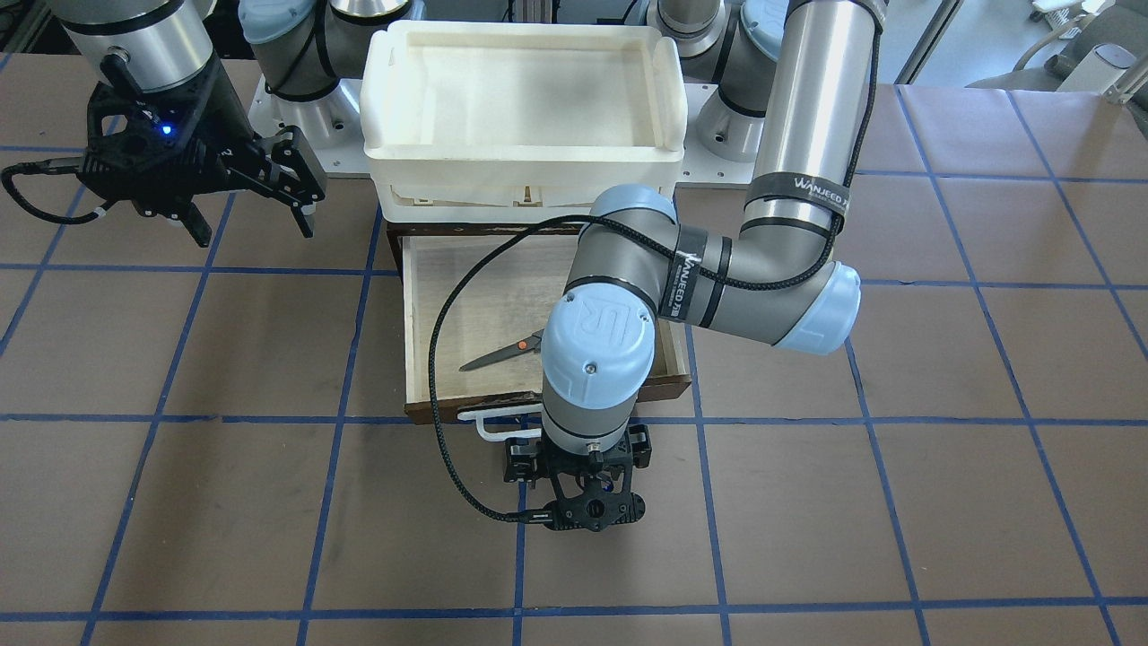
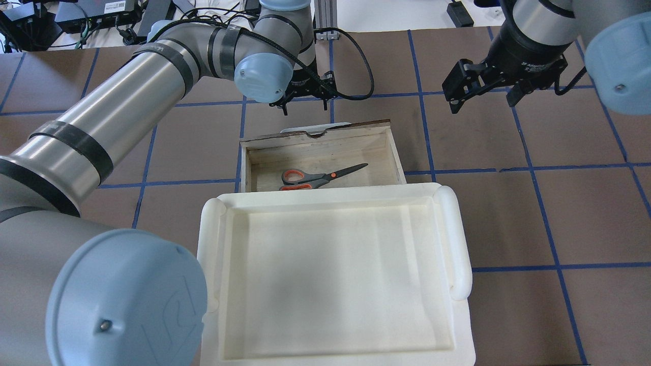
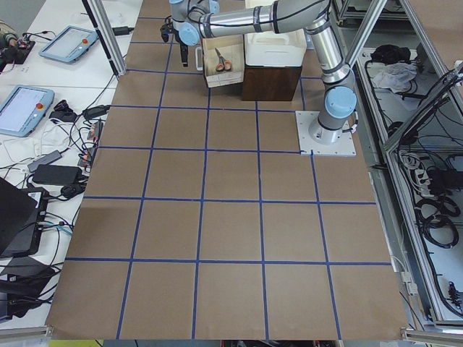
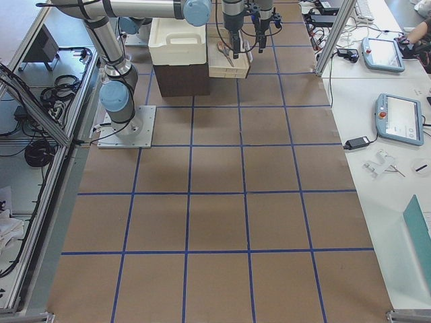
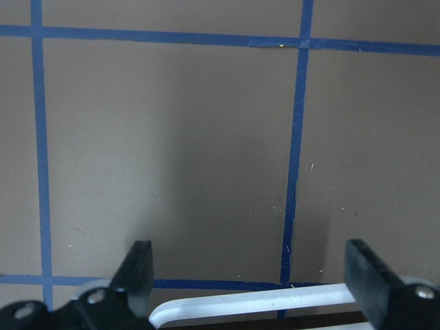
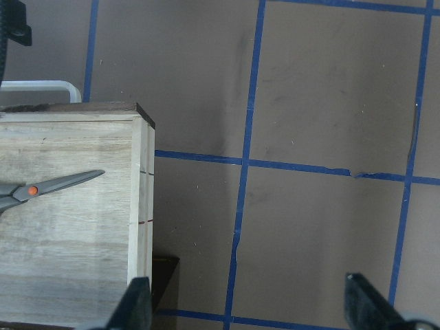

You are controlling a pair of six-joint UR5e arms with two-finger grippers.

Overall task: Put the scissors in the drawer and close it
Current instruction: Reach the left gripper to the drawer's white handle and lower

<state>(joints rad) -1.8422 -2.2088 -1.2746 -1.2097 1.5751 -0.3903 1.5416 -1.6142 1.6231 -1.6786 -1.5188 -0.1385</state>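
Observation:
The scissors (image 2: 320, 178) lie flat inside the open drawer (image 2: 397, 152), blades toward my right side. They also show in the front view (image 1: 500, 355) and the right wrist view (image 6: 49, 186). The drawer's white bar handle (image 2: 308, 127) faces away from me. My left gripper (image 2: 305, 105) is open and empty, pointing down just beyond the handle (image 5: 261, 301), which shows low between its fingers (image 5: 137, 268). My right gripper (image 2: 483, 99) is open and empty, hovering above the table to the right of the drawer (image 6: 141, 192).
A white plastic tray (image 2: 457, 244) sits on the dark cabinet behind the drawer, nearer my base. Brown table paper with blue grid lines (image 2: 529, 168) surrounds the drawer. The left arm's cable (image 1: 437, 359) loops over the drawer.

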